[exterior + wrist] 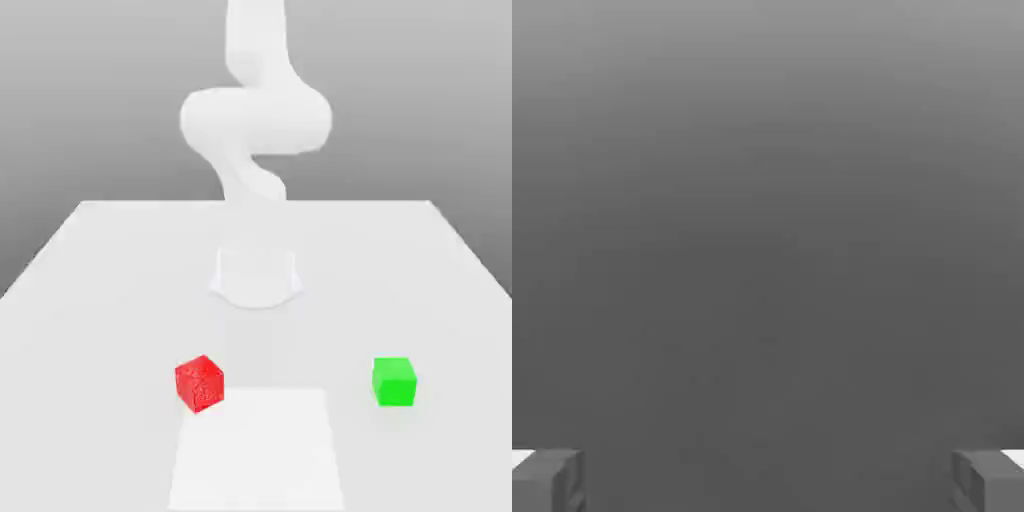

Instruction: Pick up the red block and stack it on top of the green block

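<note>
A red block (200, 383) rests on the white table (100, 300), toward the front on the exterior view's left. A green block (394, 381) sits at about the same depth on the exterior view's right, well apart from the red one. Nothing touches either block. The white arm (255, 120) rises from its base (256, 277) behind the blocks and runs off the top of the picture. In the hand view my gripper (768, 482) is open, its two grey fingertips (548, 481) far apart with nothing between them, against a plain grey background.
A paler white rectangular patch (256, 450) lies at the table's front edge, between the two blocks and slightly nearer. The arm's round base stands at the table's middle, behind both blocks.
</note>
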Controlling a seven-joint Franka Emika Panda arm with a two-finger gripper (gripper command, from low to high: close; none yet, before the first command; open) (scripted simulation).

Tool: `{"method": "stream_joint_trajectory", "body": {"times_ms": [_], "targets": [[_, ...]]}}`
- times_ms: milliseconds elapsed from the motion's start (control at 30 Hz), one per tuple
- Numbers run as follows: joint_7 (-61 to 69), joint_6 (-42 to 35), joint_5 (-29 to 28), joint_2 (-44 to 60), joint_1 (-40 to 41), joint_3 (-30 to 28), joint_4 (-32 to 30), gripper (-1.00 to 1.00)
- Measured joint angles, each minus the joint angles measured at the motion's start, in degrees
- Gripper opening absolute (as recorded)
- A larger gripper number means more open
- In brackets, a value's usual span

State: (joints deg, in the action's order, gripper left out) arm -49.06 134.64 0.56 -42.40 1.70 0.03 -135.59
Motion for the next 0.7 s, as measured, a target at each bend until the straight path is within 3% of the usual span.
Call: {"method": "stream_joint_trajectory", "body": {"times_ms": [533,700], "targets": [[-29.32,23.43,1.03,29.48,13.12,2.86,-29.88,0.0],[-34.98,36.03,-1.13,45.5,14.46,1.84,-31.75,0.0]]}}
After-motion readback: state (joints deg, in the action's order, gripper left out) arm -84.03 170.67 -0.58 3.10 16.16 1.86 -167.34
